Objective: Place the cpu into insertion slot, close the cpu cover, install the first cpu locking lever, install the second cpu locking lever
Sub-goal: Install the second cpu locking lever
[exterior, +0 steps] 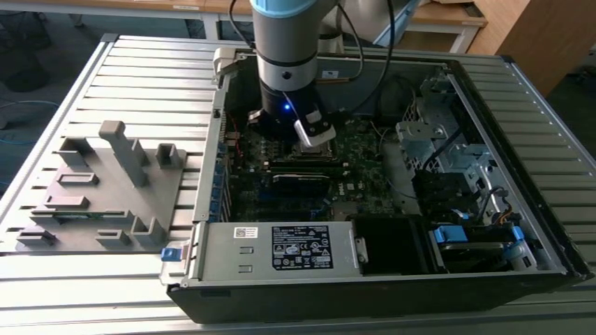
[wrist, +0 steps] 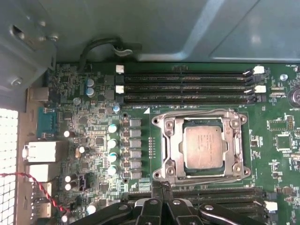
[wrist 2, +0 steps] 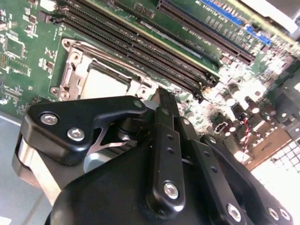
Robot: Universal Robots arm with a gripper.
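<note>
The cpu (wrist: 204,145), a silver-grey square, lies in the insertion slot (wrist: 202,111) on the green motherboard. The cpu cover (wrist: 174,150), a silvery frame, lies flat around it, its window showing the chip's top. Thin wire levers (wrist: 243,140) run along the frame's edges. My gripper (wrist: 161,186) hovers just beside the socket's edge, next to the memory slots, shut with nothing between its fingers. In the second wrist view the gripper (wrist 2: 161,93) stands right by the cpu (wrist 2: 105,84) and cover (wrist 2: 77,70). In the exterior view the gripper (exterior: 315,136) is down inside the computer case, over the socket.
The open computer case (exterior: 521,77) lies on a slatted metal table. Black memory slots (wrist: 187,86) flank the socket on both sides. A power supply (exterior: 279,248), drive cages (exterior: 437,132) and cables fill the case. A grey fixture plate (exterior: 102,188) sits at the exterior view's left.
</note>
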